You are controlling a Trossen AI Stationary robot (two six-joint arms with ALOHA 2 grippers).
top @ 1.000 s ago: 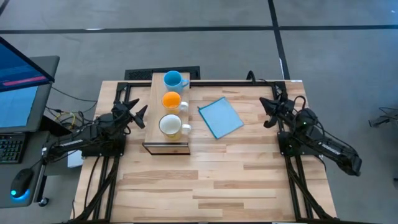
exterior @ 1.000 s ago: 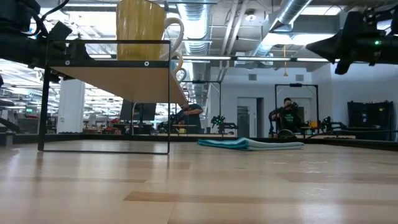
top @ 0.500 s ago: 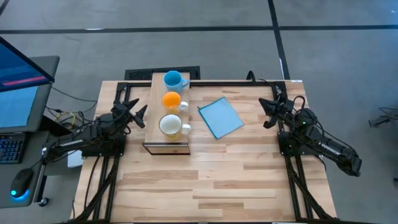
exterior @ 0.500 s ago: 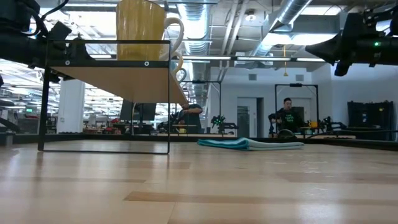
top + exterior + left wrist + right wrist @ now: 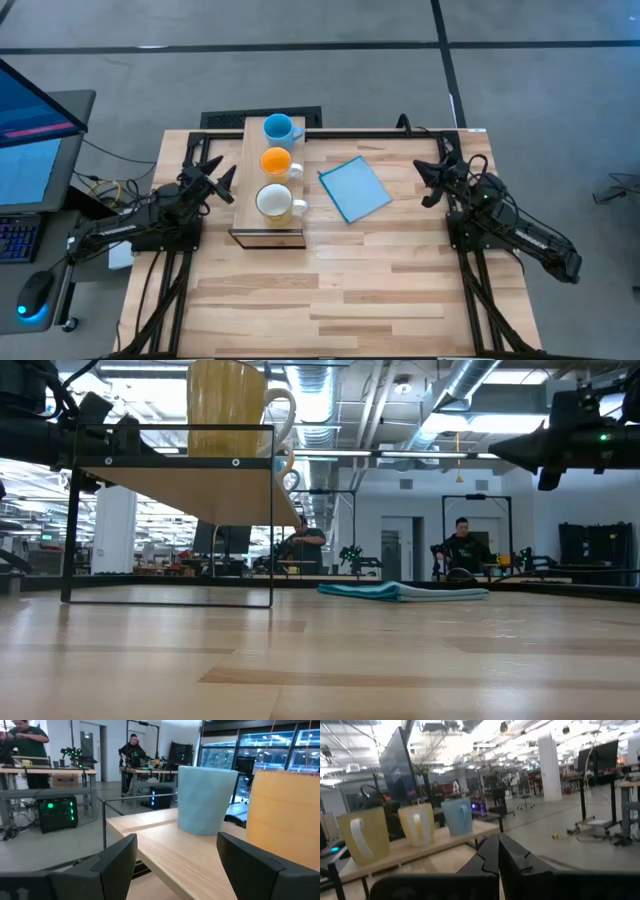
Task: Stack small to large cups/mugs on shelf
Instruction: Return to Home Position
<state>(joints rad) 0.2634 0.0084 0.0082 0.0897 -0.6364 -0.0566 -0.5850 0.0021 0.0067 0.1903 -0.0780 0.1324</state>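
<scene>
Both grippers have shifted only slightly since half a second ago, while the mugs have not moved. From above, the shelf (image 5: 250,175) runs from the far edge of the table (image 5: 350,290) toward its middle, left of centre. On it, in a row, stand the blue mug (image 5: 277,128) farthest back, the orange mug (image 5: 275,161) in the middle and the white mug (image 5: 272,201) at the near end. A blue sheet (image 5: 354,188) lies flat just right of the shelf. The left gripper (image 5: 222,175) hangs by the table's left edge beside the shelf, and the right gripper (image 5: 422,182) by the right edge, well apart from the sheet. At table height, the white mug (image 5: 225,405) sits on the raised shelf (image 5: 190,475), with the sheet (image 5: 400,590) beyond and people at desks in the room behind. Past the left wrist, the left gripper (image 5: 175,852) has its jaws spread wide and empty, facing the blue mug (image 5: 206,800) and orange mug (image 5: 287,815) on the shelf (image 5: 170,845). Past the right wrist, the right gripper (image 5: 498,842) has its jaws pressed together, holding nothing, with all three mugs lined up on the shelf (image 5: 420,851) across the table.
</scene>
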